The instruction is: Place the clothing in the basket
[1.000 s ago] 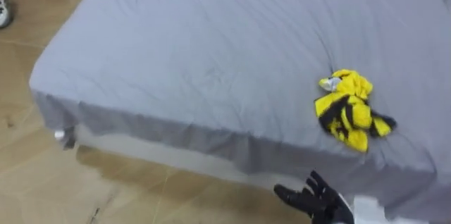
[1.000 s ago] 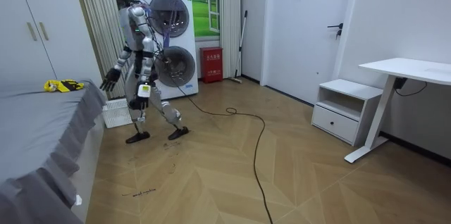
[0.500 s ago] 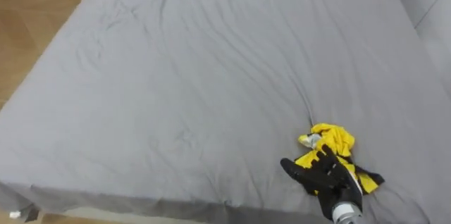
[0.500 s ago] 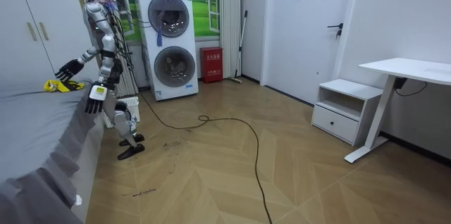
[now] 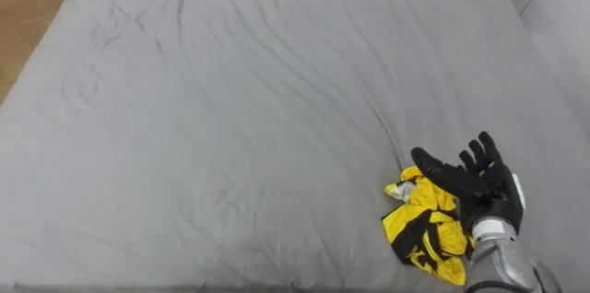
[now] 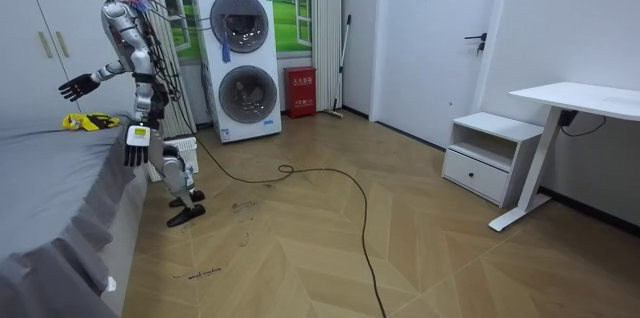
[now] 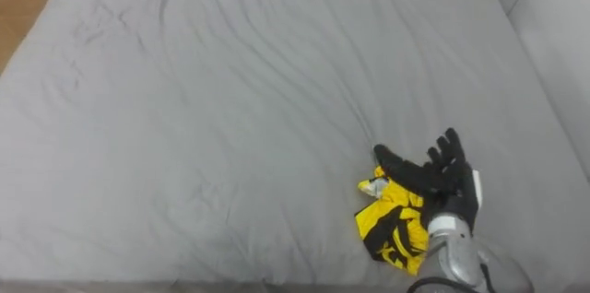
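In the left eye view, a wide bed with a wrinkled grey sheet [image 5: 230, 99] takes up almost everything. The crumpled yellow and black clothes [image 5: 422, 230] lie on the sheet at the near right. The robot's black right hand [image 5: 481, 187] is over their far right edge, with its fingers spread wide and holding nothing. The right eye view shows the same: the spread right hand [image 7: 444, 177] is just past the yellow and black clothes [image 7: 391, 223]. In the room view, the robot stands beside the bed at the room view's left. Its right hand [image 6: 75, 86] is stretched out in the air above the clothes [image 6: 88, 121], not touching them. Its left hand [image 6: 133, 148] hangs by its side, and it is too small to tell if it is spread or curled. A white plastic basket [image 6: 178, 148] sits on the floor behind its legs, well apart from the clothes.
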